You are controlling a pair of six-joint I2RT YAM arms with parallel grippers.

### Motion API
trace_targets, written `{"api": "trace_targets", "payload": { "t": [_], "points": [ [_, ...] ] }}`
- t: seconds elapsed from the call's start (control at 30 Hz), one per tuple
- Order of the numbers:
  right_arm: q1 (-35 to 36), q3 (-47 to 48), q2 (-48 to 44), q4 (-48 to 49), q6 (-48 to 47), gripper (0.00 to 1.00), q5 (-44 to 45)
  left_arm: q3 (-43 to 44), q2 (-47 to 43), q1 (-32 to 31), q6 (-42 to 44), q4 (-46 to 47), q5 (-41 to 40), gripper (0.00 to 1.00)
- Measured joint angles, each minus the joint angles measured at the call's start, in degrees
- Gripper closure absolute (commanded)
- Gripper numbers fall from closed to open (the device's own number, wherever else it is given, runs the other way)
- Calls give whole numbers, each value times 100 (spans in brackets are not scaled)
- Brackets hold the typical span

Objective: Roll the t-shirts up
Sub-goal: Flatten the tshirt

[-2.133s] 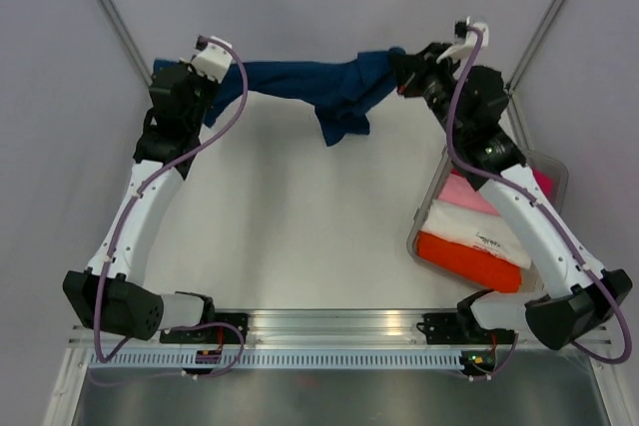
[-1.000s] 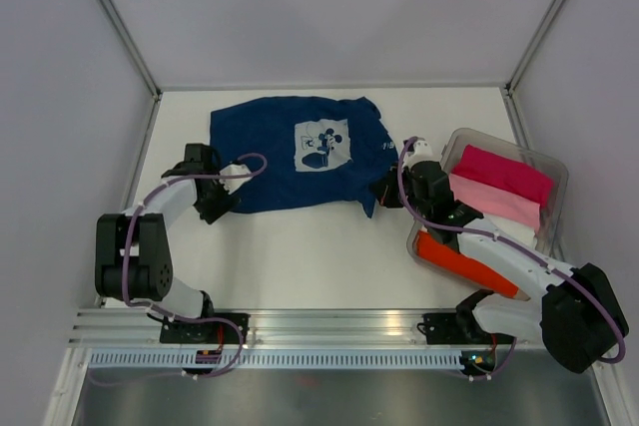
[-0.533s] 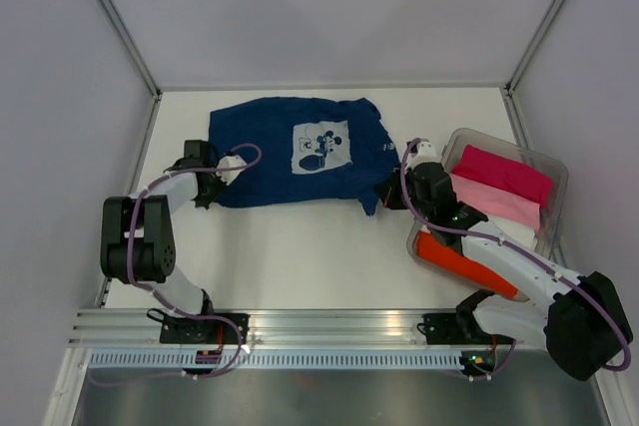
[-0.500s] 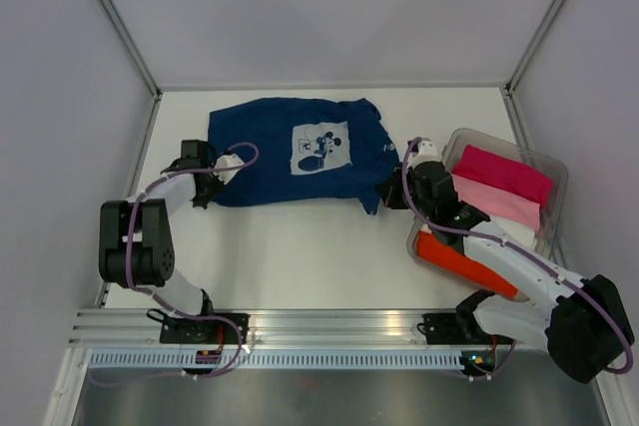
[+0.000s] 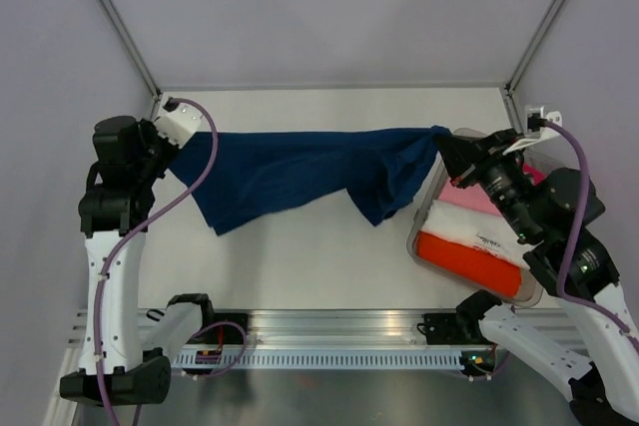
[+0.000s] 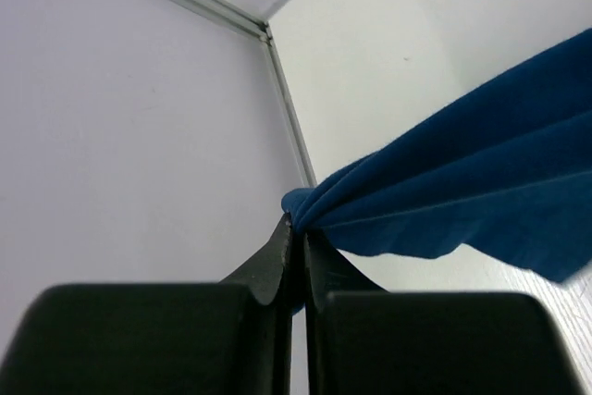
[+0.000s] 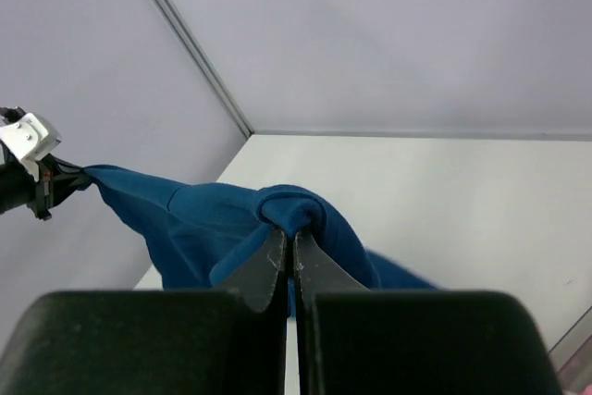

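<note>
The dark navy-blue t-shirt (image 5: 300, 172) hangs stretched in the air between both arms, its lower folds drooping toward the white table; its print does not show. My left gripper (image 5: 188, 137) is shut on the shirt's left end, with cloth bunched at the closed tips (image 6: 298, 225). At the right end my right gripper (image 5: 442, 139) is shut as well, a fold of blue fabric (image 7: 296, 210) pinched between its tips (image 7: 289, 240). More t-shirts lie folded at the right: pale pink (image 5: 461, 193), white (image 5: 481, 226) and orange-red (image 5: 467, 254).
A clear plastic bin (image 5: 415, 236) at the table's right side holds the folded shirts, partly under the right arm. Grey walls with metal corner posts (image 5: 115, 22) close in the table. A metal rail (image 5: 329, 326) runs along the near edge.
The navy shirt lay flat on the table with its print up and both grippers low at its near corners. Both arms have since risen, lifting and stretching it between them.
</note>
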Motion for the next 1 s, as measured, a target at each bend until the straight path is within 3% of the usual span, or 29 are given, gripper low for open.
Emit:
{"api": "trace_targets", "payload": {
  "t": [0.2, 0.37, 0.57, 0.73, 0.87, 1.0],
  "points": [
    [0, 105, 382, -225, -186, 100, 96, 216, 85, -4, -81, -544, 15, 98],
    [-15, 452, 1967, -234, -400, 100, 140, 350, 892, -35, -415, -723, 192, 98],
    [-448, 2656, 4566, -46, -485, 100, -151, 1403, 2009, -627, -1113, -459, 251, 98],
    [-846, 5016, 5880, 358, -334, 100, -162, 2538, 2732, -925, -1491, 278, -345, 98],
    [-1095, 6704, 6481, 728, -155, 100, -155, 3967, 3571, -824, -1718, 907, -1141, 98],
    [-1202, 7195, 6441, 1360, -74, 100, -155, 4787, 3777, -739, -1749, 1331, -1596, 98]
  ]
}}
